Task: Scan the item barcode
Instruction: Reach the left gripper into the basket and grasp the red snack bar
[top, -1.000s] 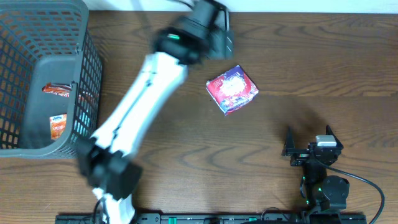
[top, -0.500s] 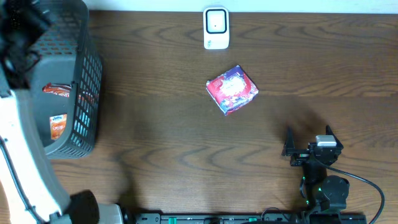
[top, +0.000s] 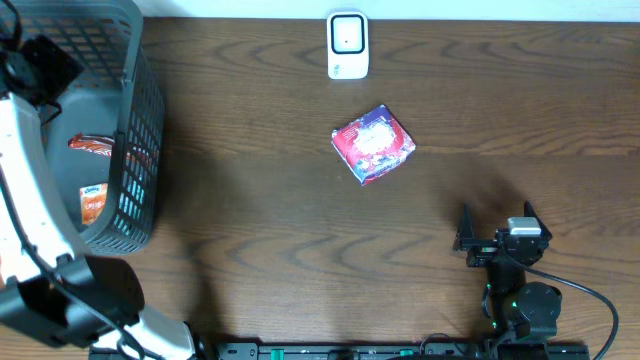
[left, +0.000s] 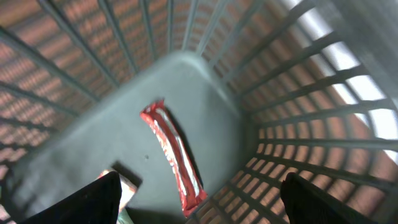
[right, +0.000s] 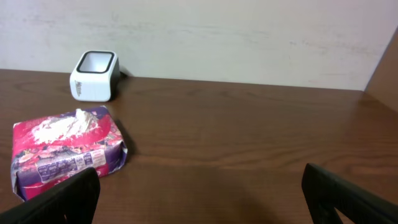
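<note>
Surface: dark wooden table (top: 300, 250) seen from above, with a pale wall (right: 249, 37) along its far edge.
Count of arms: two. The left arm (top: 25, 190) reaches up the left edge over the basket, and the right one sits low at the near right.
Count of baskets: one grey basket (top: 140, 120) at the far left of the table.
Count of scanners: one white scanner (top: 347, 45) at the far edge, near the middle.
Count of packets on the table: one red and purple packet (top: 373, 143), lying just in front of the scanner and well apart from both grippers.
Count of things in the basket: two can be made out, a red wrapped bar (left: 174, 155) on the floor and an orange packet (top: 92, 203) beside it.
Left gripper (left: 202, 199): above the inside of the basket with its fingers spread wide, holding nothing.
Right gripper (top: 496, 215): facing the packet and scanner, fingers as wide as they go and empty.
Change from a second ago: the left arm then stretched across the table with its gripper over the scanner, hiding it. It has swung to the basket, and the scanner is now in plain view.
Unchanged: the packet on the table and the right gripper are where they were.
</note>
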